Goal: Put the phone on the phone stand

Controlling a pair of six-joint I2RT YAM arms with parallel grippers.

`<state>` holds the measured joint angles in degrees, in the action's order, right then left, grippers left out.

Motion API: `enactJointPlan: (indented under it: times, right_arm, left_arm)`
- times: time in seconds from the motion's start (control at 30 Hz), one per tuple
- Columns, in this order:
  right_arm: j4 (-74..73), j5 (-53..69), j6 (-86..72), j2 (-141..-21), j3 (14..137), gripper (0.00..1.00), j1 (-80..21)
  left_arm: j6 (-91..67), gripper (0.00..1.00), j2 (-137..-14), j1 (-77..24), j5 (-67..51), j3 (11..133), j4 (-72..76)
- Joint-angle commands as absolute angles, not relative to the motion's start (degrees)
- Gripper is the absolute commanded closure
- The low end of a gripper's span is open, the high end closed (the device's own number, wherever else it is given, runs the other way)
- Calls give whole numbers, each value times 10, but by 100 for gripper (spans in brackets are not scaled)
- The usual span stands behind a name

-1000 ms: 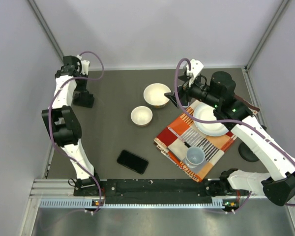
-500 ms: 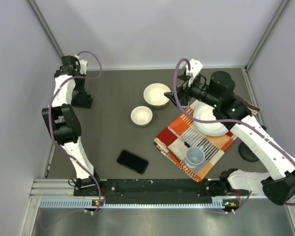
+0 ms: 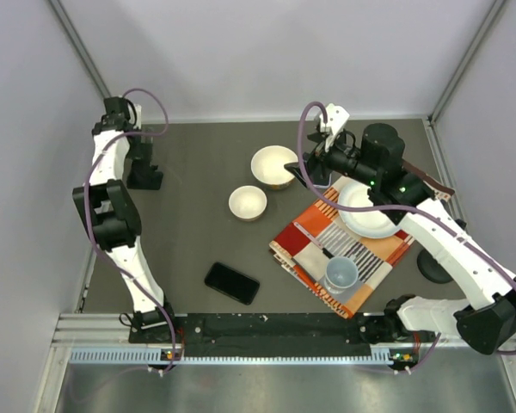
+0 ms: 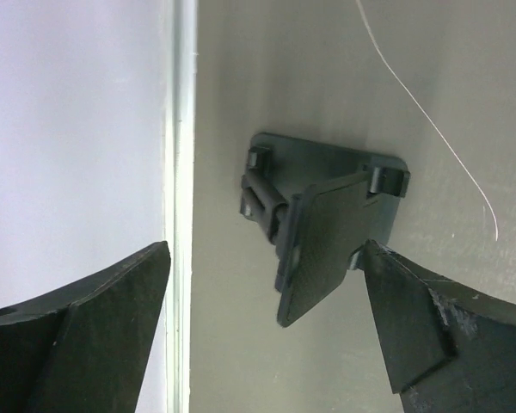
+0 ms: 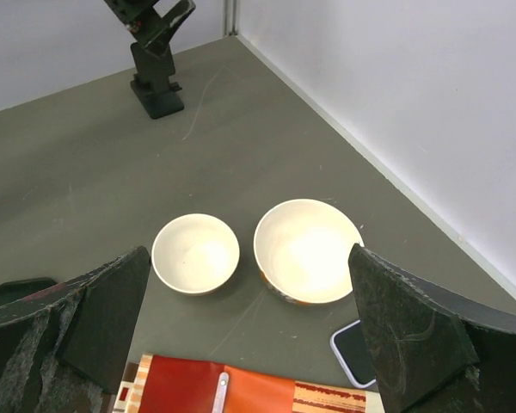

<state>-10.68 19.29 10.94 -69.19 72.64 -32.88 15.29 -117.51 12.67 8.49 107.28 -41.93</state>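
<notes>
The stand (image 4: 327, 232) is smooth, matt black plastic. The table (image 3: 198, 172) is matt grey and finely scratched. The phone (image 3: 232, 283) has a glossy black face. The small bowl (image 5: 196, 254), the big bowl (image 5: 308, 250) and the plate (image 3: 370, 209) look like glazed, shiny ceramic. The mat (image 3: 310, 241) is woven cloth.

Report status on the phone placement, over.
Both open: left gripper above phone stand, right gripper by two bowls. The phone flat on table, near edge, untouched. Nothing lies between phone and stand.
</notes>
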Motion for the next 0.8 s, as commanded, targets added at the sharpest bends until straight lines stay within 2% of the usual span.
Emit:
enactJointPlan:
  times: [0.0, 0.1, 0.2, 0.33, 0.5, 0.53, 0.57, 0.67, 0.77]
  right_arm:
    - [-82, 192, 112, -694, 737, 1, -336]
    - [-83, 185, 108, -698, 739, 1, -335]
    - [-86, 187, 107, -702, 740, 1, -336]
    - [-102, 190, 111, -713, 751, 1, -336]
    - [-127, 186, 105, -736, 765, 1, -335]
    - [-129, 184, 106, -737, 764, 1, -335]
    - [-132, 178, 106, -737, 763, 1, -335]
    - [-144, 155, 110, -732, 756, 1, -335]
    - [-148, 161, 100, -723, 749, 1, -336]
  left_arm:
    - [56, 1, -1099, 119, 162, 1114, -409]
    - [-84, 1, -1044, 100, 243, 1111, -453]
    - [-200, 1, -970, 91, 247, 1071, -517]
    - [-286, 1, -827, 92, 173, 936, -527]
    - [-382, 1, -577, 93, 41, 662, -457]
    - [-408, 1, -550, 93, 22, 594, -461]
    - [-424, 2, -529, 93, -44, 563, -463]
    - [-466, 1, -477, 85, -149, 461, -462]
    - [-479, 1, -459, 49, -154, 418, -481]
